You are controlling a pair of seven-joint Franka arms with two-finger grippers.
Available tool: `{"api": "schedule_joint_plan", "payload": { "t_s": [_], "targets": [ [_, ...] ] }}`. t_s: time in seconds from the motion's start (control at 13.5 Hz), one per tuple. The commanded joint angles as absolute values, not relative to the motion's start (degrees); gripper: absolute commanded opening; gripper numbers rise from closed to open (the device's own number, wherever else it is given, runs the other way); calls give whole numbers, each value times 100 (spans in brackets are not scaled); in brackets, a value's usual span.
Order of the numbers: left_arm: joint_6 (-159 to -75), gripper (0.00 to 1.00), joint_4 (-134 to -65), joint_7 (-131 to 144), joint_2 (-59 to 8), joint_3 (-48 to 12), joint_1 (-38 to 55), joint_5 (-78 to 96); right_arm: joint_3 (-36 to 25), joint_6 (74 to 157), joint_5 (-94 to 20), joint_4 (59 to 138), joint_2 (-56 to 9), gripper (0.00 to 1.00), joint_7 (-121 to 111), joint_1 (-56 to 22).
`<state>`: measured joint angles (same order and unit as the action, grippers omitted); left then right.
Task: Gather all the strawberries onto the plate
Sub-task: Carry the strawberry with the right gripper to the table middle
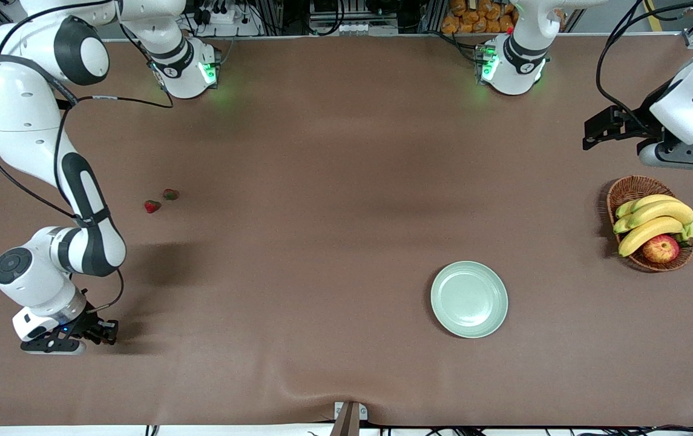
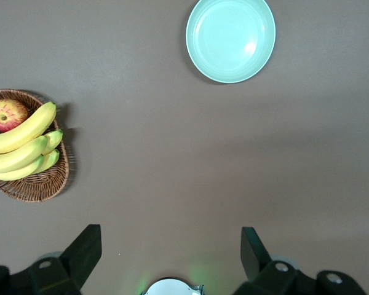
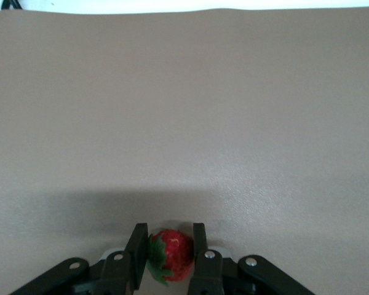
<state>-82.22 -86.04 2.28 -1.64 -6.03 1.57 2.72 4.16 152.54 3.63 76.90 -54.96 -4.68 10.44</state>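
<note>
A red strawberry (image 3: 172, 253) with a green leafy top sits between the fingers of my right gripper (image 3: 168, 236), which is shut on it right at the brown table surface. In the front view that gripper (image 1: 107, 333) is low at the right arm's end of the table and hides the berry. Two more strawberries (image 1: 152, 206) (image 1: 170, 194) lie side by side on the table, farther from the front camera. The pale green plate (image 1: 469, 298) (image 2: 230, 38) holds nothing. My left gripper (image 1: 594, 130) (image 2: 170, 236) waits open above the table near the basket.
A brown wicker basket (image 1: 629, 188) (image 2: 37, 184) with bananas (image 1: 655, 219) and a red-yellow apple (image 1: 661, 248) stands at the left arm's end. The table's front edge runs close to the right gripper. A small bracket (image 1: 349, 415) sits at the front edge.
</note>
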Motion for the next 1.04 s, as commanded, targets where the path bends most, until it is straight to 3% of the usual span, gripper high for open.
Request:
{"api": "schedule_joint_plan", "payload": {
  "t_s": [0.0, 0.37, 0.74, 0.96],
  "targets": [
    [-8253, 100, -8561, 352, -167, -615, 149, 343, 483, 14943, 369, 7541, -5415, 0, -335, 871],
    [-8253, 100, -8560, 352, -167, -615, 141, 334, 667, 14012, 378, 7515, -5142, 0, 1148, 528],
    [-8279, 100, -8552, 352, -176, -606, 149, 316, 1633, 13255, 404, 7313, -5089, 0, 3248, 431],
    [-8341, 100, -8552, 360, -176, -580, 149, 308, 1837, 13219, 439, 7321, -5089, 0, 4391, 29]
  ]
}}
